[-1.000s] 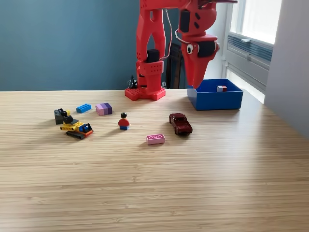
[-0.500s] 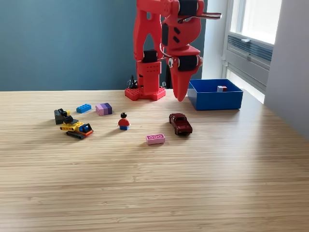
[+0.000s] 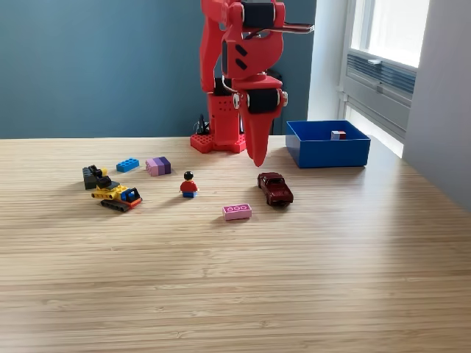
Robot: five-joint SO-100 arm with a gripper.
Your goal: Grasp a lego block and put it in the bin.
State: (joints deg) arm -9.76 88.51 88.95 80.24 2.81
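The red gripper (image 3: 257, 158) hangs tip-down above the table (image 3: 294, 279), its jaws partly open and holding nothing. The pink block (image 3: 237, 212) lies nearer the camera, slightly to the exterior view's left. The blue bin (image 3: 328, 152) sits to the right.

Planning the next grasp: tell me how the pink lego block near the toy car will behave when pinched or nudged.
The pink lego block looks like rigid moulded plastic, so it probably won't flex. It is small and lies flat and low, so it likely slides on the smooth wooden table rather than tips or rolls. It probably weighs little.
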